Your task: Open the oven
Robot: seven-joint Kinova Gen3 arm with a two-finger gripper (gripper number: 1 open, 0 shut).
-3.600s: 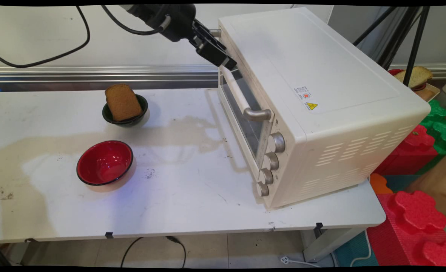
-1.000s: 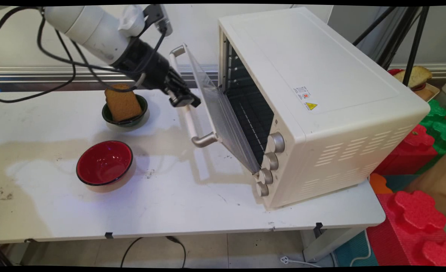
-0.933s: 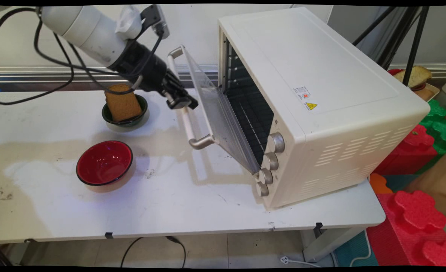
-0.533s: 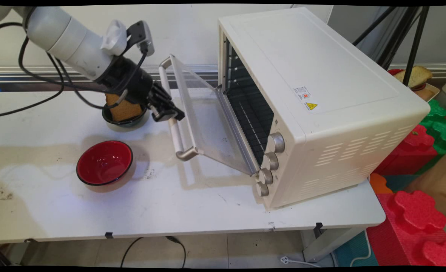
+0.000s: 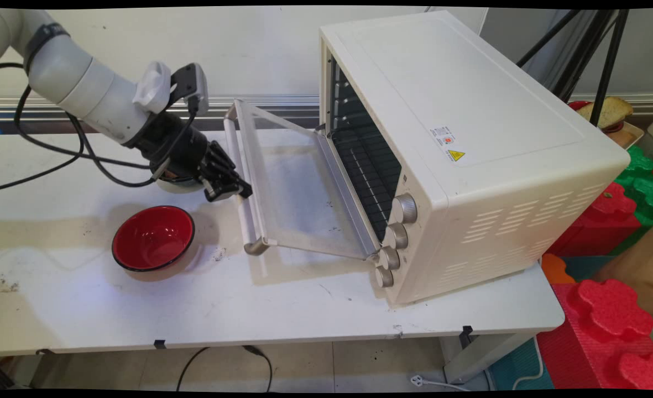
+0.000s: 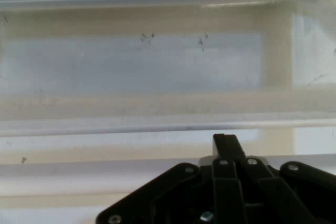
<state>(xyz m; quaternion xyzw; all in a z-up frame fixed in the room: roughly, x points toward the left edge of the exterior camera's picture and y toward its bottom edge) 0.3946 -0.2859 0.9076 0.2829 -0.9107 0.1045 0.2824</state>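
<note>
One gripper on the oven door handle

Gripper (image 5: 236, 190) sits left of centre, fingers closed and pressing on the door handle (image 5: 241, 193) of the white toaster oven (image 5: 470, 138). Glass door (image 5: 293, 188) hangs nearly flat, wide open. Red bowl (image 5: 153, 238) is on the desk (image 5: 249, 309) at lower left, near the gripper. Hand view: handle (image 6: 105, 174) crosses just beyond the black linkage.

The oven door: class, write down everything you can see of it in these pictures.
The oven door is a clear glass pane in a cream frame, hinged along its lower edge to the white toaster oven. It hangs wide open, tilted down toward the table, not quite flat. A pale bar handle on metal brackets runs along its free edge, and the black gripper is shut and resting against that handle.
</note>
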